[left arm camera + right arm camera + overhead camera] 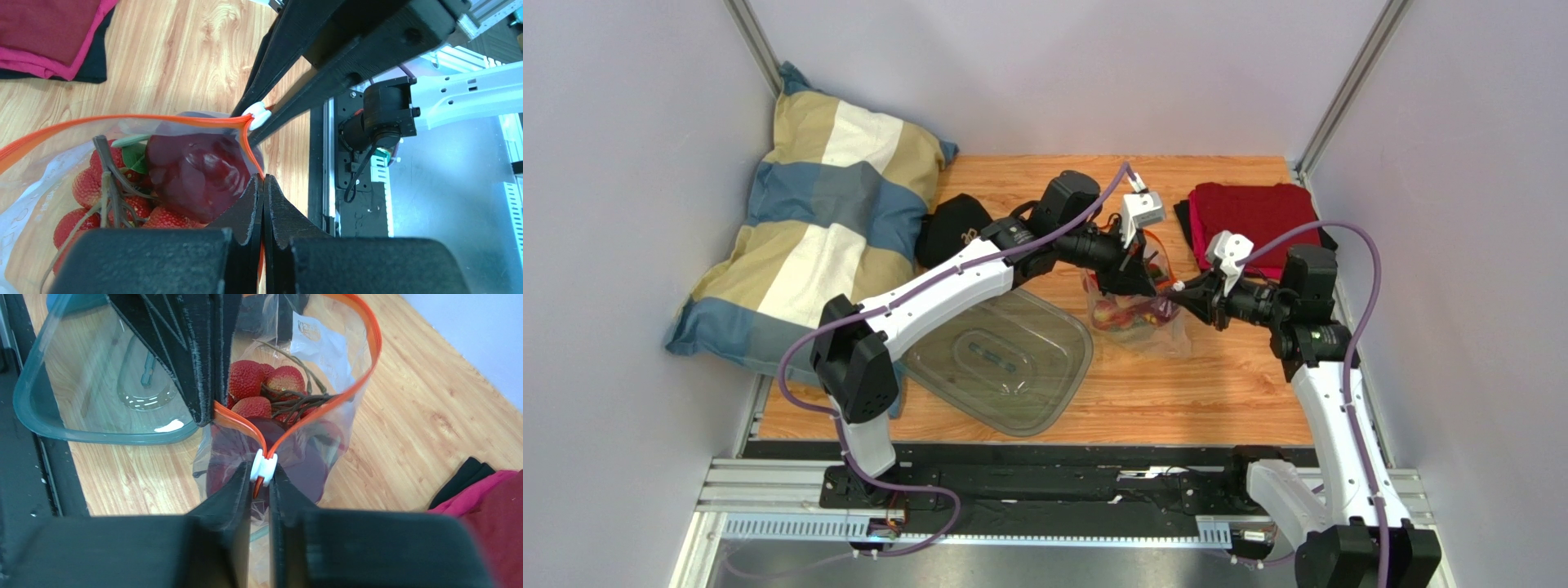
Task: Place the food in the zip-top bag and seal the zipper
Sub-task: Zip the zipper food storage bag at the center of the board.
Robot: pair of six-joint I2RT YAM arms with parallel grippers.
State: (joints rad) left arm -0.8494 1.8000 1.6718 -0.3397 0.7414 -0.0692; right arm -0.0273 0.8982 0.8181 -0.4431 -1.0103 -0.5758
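The zip-top bag (pixel 1140 321) stands on the table with its mouth open. Inside are a dark red fruit (pixel 196 174) and a bunch of small red fruits (pixel 86 187) with a green leaf. The melon is not in view. My left gripper (pixel 263 179) is shut on the orange-red zipper strip (pixel 123 120) at the bag's near corner. My right gripper (pixel 263 471) is shut on the white slider (pixel 264 467) at the end of the strip, and the slider also shows in the left wrist view (pixel 256 115). The two grippers (pixel 1133 272) (pixel 1185 294) meet over the bag.
A clear plastic tub (pixel 1001 355) lies left of the bag, under my left arm. A striped pillow (pixel 817 221) fills the back left. A black cloth (pixel 952 227) lies by it. A red cloth (pixel 1253 221) lies at the back right.
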